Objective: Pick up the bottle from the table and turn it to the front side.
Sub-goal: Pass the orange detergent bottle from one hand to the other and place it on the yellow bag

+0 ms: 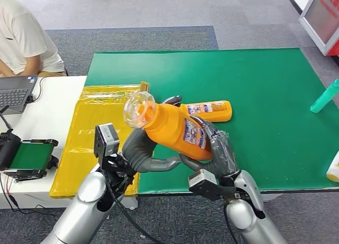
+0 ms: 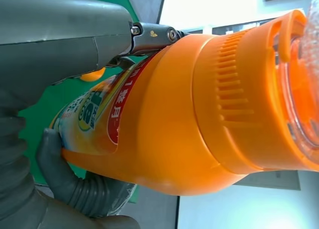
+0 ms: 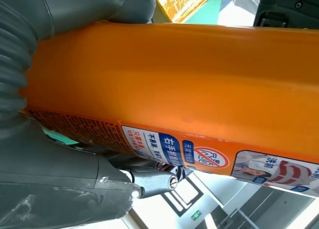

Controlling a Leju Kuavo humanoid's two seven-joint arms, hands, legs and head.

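An orange bottle (image 1: 176, 128) with a clear cap (image 1: 139, 109) is held tilted above the table's front edge, cap toward the left and raised, its printed label (image 1: 194, 133) facing up toward me. My left hand (image 1: 140, 148) grips it near the neck, with fingers under the body and the thumb along the near side. The base end sits in the grip of my right hand (image 1: 220, 151). In the left wrist view the bottle (image 2: 180, 114) lies between thumb and fingers (image 2: 86, 191). In the right wrist view my right hand (image 3: 49, 189) wraps the bottle's body (image 3: 169, 79).
A second orange bottle (image 1: 210, 110) lies on the green mat (image 1: 259, 95) just behind the held one. A yellow bag (image 1: 96, 132) lies left of it. A teal bottle (image 1: 324, 97) and a white bottle (image 1: 333, 168) sit at the right edge. A person (image 1: 20, 32) with a laptop (image 1: 16, 91) sits far left.
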